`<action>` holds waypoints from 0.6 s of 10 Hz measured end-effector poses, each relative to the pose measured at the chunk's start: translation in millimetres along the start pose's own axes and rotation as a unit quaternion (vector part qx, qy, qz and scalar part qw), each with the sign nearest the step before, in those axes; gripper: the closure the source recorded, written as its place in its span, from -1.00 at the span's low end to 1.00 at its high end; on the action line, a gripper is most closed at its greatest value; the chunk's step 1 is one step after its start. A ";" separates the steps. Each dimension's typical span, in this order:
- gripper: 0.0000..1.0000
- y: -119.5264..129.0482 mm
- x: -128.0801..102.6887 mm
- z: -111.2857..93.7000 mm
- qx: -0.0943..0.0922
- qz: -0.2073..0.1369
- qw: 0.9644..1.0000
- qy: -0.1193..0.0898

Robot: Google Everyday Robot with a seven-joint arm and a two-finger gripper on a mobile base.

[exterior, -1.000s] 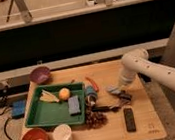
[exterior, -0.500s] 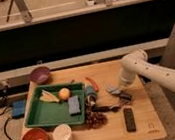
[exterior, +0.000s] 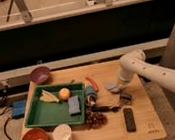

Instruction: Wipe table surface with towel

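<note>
Clock reference: 12 o'clock toward far edge of table [exterior: 106, 70].

Gripper [exterior: 119, 82] at end of white arm, low over right-centre of table, reaching in from 3 o'clock. Grip state not discernible; contact with cloth likewise unclear.

Towel [exterior: 111, 87]: small pale grey patch, showing at roughly 8 o'clock from gripper. Long axis apparently along the 9–3 line, outline too soft for certainty.

Neighbours, taken from towel: red-orange item [exterior: 92, 83] near at 10 o'clock; dark object [exterior: 125, 97] near at 5 o'clock; remote [exterior: 130, 119] further out at 6 o'clock; green tray [exterior: 55, 125] off at 9 o'clock.

Judgement: next stroke probably dependent on a press of the cloth onto the table, then a sweep toward bare wood at 12–1 o'clock. Clutter at 5 and 10 o'clock a probable snag.
</note>
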 end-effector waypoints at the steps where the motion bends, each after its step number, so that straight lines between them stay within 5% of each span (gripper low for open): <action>1: 0.84 -6.3 1.5 3.5 0.000 0.006 1.000 0.000; 6: 0.84 -30.3 56.2 2.9 0.013 0.068 0.997 0.015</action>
